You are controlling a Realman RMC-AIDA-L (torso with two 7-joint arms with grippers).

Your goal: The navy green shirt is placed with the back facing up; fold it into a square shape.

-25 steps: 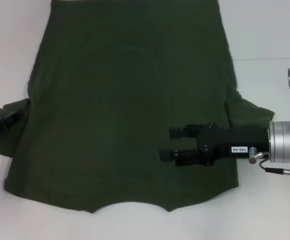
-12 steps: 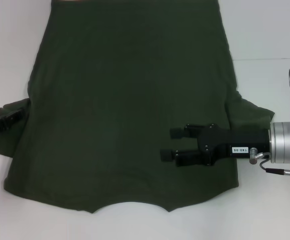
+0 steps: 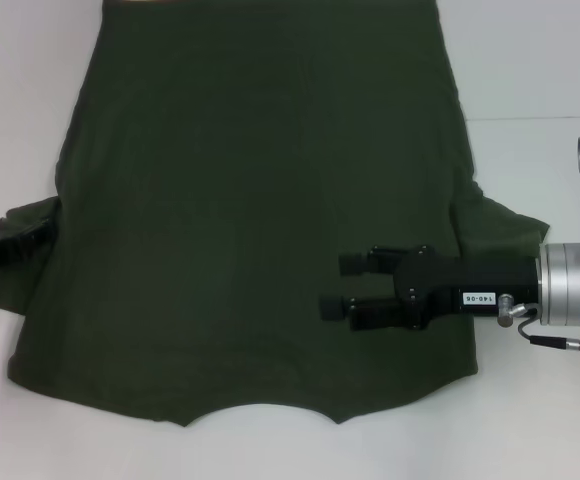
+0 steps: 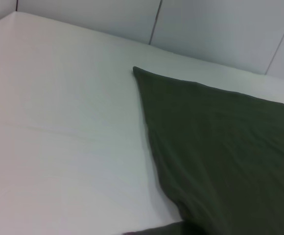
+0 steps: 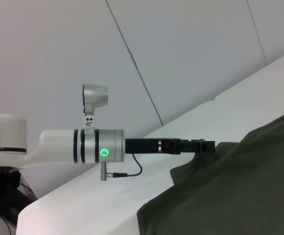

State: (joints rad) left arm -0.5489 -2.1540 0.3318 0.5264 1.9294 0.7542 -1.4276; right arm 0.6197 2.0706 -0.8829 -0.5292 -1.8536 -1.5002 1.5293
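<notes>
While the shirt (image 3: 260, 210) lies flat mid-surface, right gripper (image 3: 335, 287) at 4 o'clock hovers with jaws apart, empty; left gripper (image 3: 10, 243) at 9 o'clock, jaws indiscernible, risks bunching the sleeve.

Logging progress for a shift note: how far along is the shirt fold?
Done: nothing visibly folded; the large dark olive-green cotton shirt lies flat, plain side up, on the white table.
In hand: the left claw is at the left sleeve; the open right claw hovers over the shirt's right part.
Left: every fold into a square.
</notes>
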